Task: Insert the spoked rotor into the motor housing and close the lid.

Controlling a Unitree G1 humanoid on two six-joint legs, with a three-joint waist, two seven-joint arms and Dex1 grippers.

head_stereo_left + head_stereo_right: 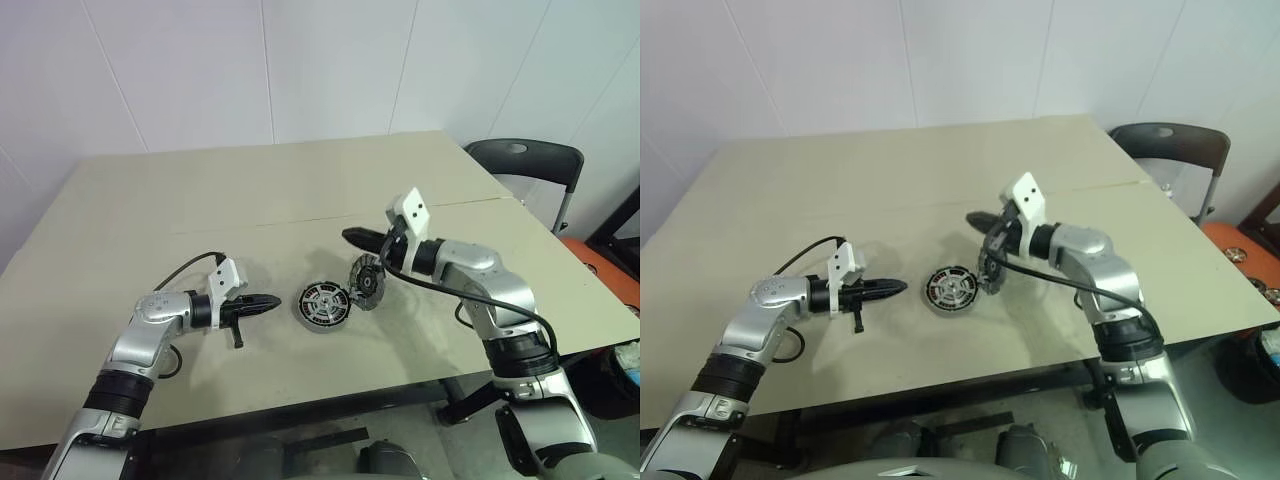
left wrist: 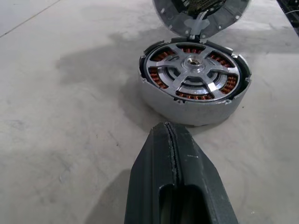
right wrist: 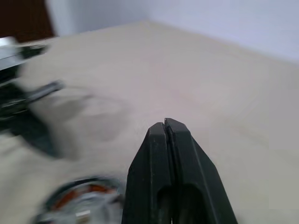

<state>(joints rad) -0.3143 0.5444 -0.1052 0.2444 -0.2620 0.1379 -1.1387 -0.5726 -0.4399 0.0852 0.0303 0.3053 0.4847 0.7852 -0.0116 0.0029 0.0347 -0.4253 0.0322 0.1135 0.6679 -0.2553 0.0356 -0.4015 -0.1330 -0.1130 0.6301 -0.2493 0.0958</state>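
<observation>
The motor housing (image 1: 322, 305) lies flat in the middle of the table. The silver spoked rotor (image 2: 192, 71) sits inside it, with copper windings showing between the spokes. The lid (image 1: 366, 281) stands tilted on its edge at the housing's right rim, its segmented face turned toward the housing. My right gripper (image 1: 350, 237) is shut and empty, hovering just above the lid and pointing left; whether its underside touches the lid I cannot tell. My left gripper (image 1: 275, 300) is shut on nothing, low over the table just left of the housing and pointing at it.
The beige table (image 1: 250, 200) has a seam across its middle. A black chair (image 1: 525, 160) stands at the back right corner. A black cable (image 1: 190, 262) loops over my left forearm. An orange object (image 1: 590, 255) lies on the floor to the right.
</observation>
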